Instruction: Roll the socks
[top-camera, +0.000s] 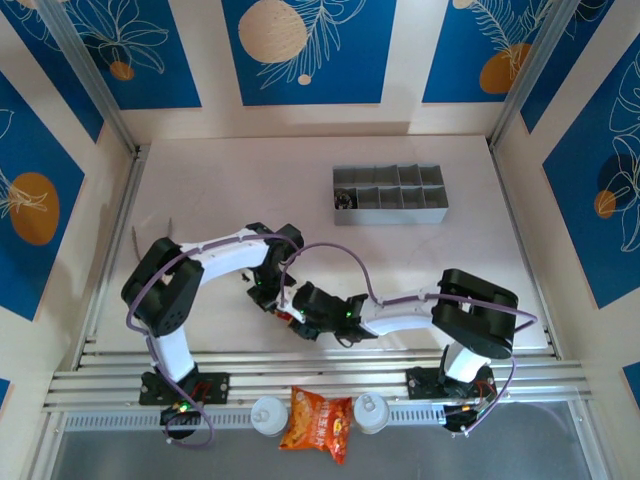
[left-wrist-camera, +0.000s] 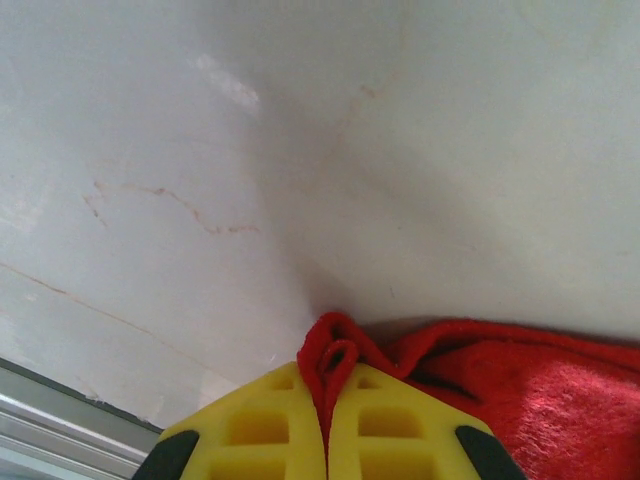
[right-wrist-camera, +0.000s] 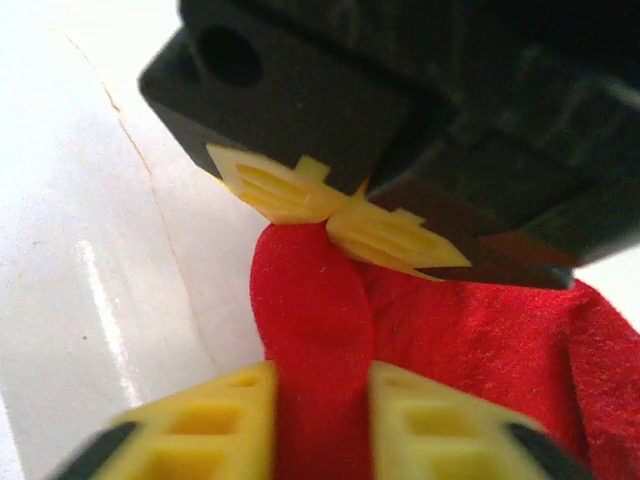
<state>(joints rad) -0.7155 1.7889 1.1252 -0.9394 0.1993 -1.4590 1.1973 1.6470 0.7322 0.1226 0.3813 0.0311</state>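
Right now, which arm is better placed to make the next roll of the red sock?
Probably right. The right end effector has a thick fold of the red sock between its fingers; the left end effector is shut on a thin pinch at its edge, suited to anchoring.

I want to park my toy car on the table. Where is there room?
Bare table lies between the left wall and the grey tray, also in front of that tray. Crowded at the middle front, where the left hand and right hand pinch the red sock.

White-and-black arms (top-camera: 220, 250), purple cables (top-camera: 335, 247) (yellow ribbed pincer fingers (left-wrist-camera: 262, 432))
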